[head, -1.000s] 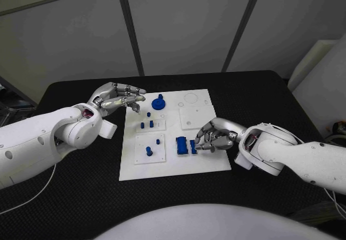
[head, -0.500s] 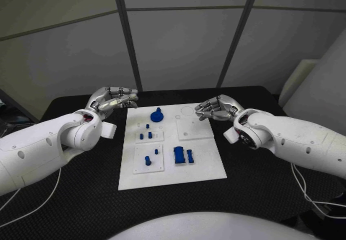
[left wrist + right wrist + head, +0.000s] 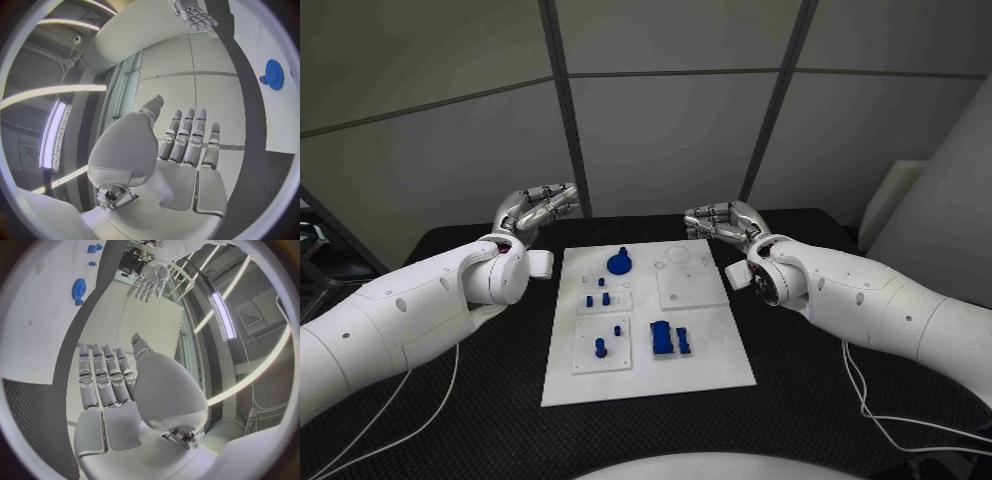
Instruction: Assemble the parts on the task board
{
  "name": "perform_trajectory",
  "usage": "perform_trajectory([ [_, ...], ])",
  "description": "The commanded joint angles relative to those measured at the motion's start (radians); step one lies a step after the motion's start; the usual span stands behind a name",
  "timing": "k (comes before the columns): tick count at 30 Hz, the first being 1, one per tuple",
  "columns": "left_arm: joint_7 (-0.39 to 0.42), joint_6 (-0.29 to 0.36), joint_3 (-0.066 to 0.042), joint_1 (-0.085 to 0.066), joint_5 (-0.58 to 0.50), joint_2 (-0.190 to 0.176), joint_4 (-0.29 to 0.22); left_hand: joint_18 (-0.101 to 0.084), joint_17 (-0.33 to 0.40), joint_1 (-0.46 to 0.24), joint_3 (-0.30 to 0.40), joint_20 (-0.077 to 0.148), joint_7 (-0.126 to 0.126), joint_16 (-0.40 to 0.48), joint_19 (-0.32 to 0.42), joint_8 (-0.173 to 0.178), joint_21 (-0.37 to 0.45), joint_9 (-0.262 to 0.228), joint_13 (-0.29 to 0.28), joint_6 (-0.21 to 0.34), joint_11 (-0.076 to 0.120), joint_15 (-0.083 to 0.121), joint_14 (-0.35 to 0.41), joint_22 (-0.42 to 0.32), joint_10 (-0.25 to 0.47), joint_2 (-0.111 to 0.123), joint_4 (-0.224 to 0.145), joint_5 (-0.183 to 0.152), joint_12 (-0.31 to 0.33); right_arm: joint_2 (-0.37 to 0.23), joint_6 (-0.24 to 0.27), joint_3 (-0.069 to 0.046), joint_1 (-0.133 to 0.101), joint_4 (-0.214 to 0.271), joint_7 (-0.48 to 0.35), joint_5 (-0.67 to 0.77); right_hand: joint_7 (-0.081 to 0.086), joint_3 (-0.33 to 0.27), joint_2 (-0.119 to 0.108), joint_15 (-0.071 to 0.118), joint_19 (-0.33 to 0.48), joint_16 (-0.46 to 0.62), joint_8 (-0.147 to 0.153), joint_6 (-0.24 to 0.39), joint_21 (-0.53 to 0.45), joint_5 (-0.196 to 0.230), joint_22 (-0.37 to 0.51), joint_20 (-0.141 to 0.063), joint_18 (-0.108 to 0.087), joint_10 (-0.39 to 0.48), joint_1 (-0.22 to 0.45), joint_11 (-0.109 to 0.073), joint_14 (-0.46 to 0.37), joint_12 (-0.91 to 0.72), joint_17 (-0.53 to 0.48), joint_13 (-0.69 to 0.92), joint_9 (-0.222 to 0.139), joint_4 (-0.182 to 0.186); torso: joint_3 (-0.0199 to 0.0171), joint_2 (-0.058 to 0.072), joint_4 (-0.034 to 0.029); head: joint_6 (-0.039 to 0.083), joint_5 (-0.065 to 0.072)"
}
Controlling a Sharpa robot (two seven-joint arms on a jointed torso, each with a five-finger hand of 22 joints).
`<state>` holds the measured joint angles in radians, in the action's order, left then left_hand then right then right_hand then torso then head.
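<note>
From above, the white task board (image 3: 646, 325) lies lengthwise in the middle of the frame on the black bench (image 3: 473, 400), and both arms are lifted off it. The left hand (image 3: 538, 208) hangs at the upper left of the board's far end, the right hand (image 3: 723, 219) at the upper right, each raised above the bench's far edge and touching nothing.

The head view cannot settle how the fingers stand; they look bunched and small there. The wrist views answer it. The left wrist camera shows the left hand (image 3: 181, 145) half open, fingers partly bent and lying side by side, thumb out to one side, nothing in the palm. The right wrist camera shows the right hand (image 3: 109, 385) the same way: fingers partly bent, thumb apart, holding nothing. Each wrist view also catches the other hand, fingers loosely apart and empty, at the top of its circle.

The parts stay on the board. A round blue gear (image 3: 619, 263) sits near the far end, left of centre; it is also seen in both wrist views. Small blue pegs (image 3: 599, 298) stand below it, another peg (image 3: 600, 347) lower left, and two blue blocks (image 3: 669, 339) side by side at lower centre.
</note>
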<state>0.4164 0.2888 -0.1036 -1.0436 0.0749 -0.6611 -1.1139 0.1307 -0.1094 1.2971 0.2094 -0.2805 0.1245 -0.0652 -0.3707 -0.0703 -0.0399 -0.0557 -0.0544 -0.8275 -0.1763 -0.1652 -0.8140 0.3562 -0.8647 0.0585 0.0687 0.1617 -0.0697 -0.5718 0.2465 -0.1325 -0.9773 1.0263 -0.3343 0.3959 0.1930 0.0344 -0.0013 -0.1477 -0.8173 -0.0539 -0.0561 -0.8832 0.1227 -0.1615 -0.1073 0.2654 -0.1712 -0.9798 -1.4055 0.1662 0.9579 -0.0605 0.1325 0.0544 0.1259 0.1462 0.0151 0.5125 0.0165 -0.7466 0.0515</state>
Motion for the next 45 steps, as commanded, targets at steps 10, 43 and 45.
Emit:
perform_trajectory([
  [10, 0.036, 0.166, 0.036, -0.002, -0.024, -0.046, -0.16, -0.04, 0.109, -0.7, -0.111, 0.154, -0.124, 0.065, 0.199, 0.07, 0.04, 0.056, 0.054, 0.447, 0.095, 0.089, 0.439, -0.195, 0.467, -0.058, -0.069, -0.088, 0.07, -0.069, 0.165, 0.042, -0.023, 0.172, -0.057, -0.123, -0.103, -0.034, 0.001, 0.148, 0.439, 0.054, 0.056, 0.474, -0.123, 0.087, 0.107, -0.143, 0.079, 0.525, 0.754, -0.089, -0.514, 0.06, -0.132, -0.054, -0.126, -0.146, -0.0082, 0.019, -0.0088, 0.082, -0.029],
  [43, 0.104, 0.481, 0.104, -0.006, -0.075, -0.119, -0.456, -0.04, 0.109, -1.141, -0.209, 0.28, -0.124, 0.065, 0.371, 0.07, 0.04, 0.056, 0.054, 0.728, 0.176, 0.165, 0.716, -0.356, 0.761, -0.058, -0.069, -0.162, 0.07, -0.208, 0.524, 0.132, -0.073, 0.544, -0.186, -0.396, -0.193, -0.034, 0.001, 0.148, 0.714, 0.054, 0.056, 0.775, -0.123, 0.161, 0.107, -0.265, 0.171, 0.859, 1.233, -0.166, -0.841, 0.06, -0.132, -0.054, -0.126, -0.146, -0.0151, 0.032, -0.0165, 0.147, -0.051],
  [45, 0.104, 0.481, 0.104, -0.006, -0.075, -0.119, -0.456, -0.04, 0.109, -1.153, -0.209, 0.28, -0.124, 0.065, 0.371, 0.07, 0.04, 0.056, 0.054, 0.734, 0.176, 0.165, 0.723, -0.356, 0.769, -0.058, -0.069, -0.162, 0.07, -0.208, 0.524, 0.132, -0.073, 0.544, -0.186, -0.396, -0.193, -0.034, 0.001, 0.148, 0.722, 0.054, 0.056, 0.782, -0.123, 0.161, 0.107, -0.265, 0.171, 0.868, 1.246, -0.166, -0.848, 0.06, -0.132, -0.054, -0.126, -0.146, -0.0151, 0.032, -0.0165, 0.147, -0.051],
])
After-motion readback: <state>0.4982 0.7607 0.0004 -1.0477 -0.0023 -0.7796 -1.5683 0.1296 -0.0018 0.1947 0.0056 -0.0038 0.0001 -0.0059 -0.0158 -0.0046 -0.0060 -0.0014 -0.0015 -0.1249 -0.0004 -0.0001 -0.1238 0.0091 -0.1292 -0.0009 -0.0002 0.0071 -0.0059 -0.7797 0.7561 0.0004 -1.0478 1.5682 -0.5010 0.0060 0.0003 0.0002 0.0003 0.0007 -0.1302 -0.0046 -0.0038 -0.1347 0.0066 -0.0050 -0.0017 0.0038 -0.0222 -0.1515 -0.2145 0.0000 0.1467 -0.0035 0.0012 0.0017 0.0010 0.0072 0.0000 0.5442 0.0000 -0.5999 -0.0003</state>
